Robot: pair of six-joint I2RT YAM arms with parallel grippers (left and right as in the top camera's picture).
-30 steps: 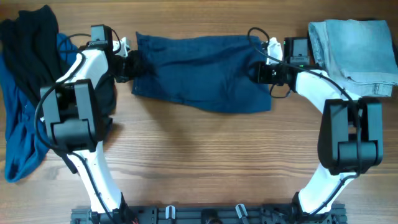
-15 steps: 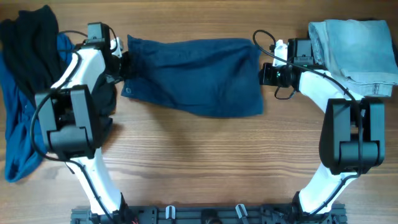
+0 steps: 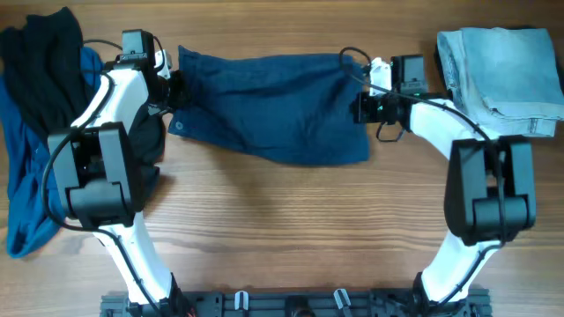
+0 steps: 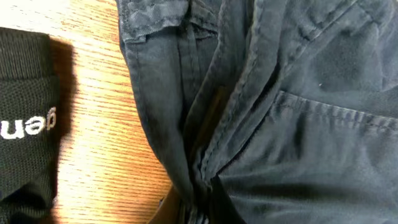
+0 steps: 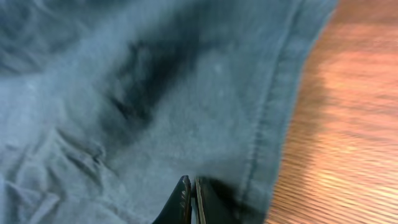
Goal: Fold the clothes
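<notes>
The dark navy-blue cloth shorts [image 3: 273, 106] lay spread along the bench's [image 3: 291, 229] far edge; left gripper [image 3: 175, 92] clenched an end and right gripper [image 3: 359, 107] was shut, empty

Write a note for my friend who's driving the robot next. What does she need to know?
Left gripper: shut on the left end of the navy shorts.
Right gripper: shut, empty, over their right end.
Shorts lie spread across the far side of the table, already folded in half lengthwise.
Pale denim piece sits folded at far right.
Black garment and blue garment lie heaped at left, unfolded.
</notes>
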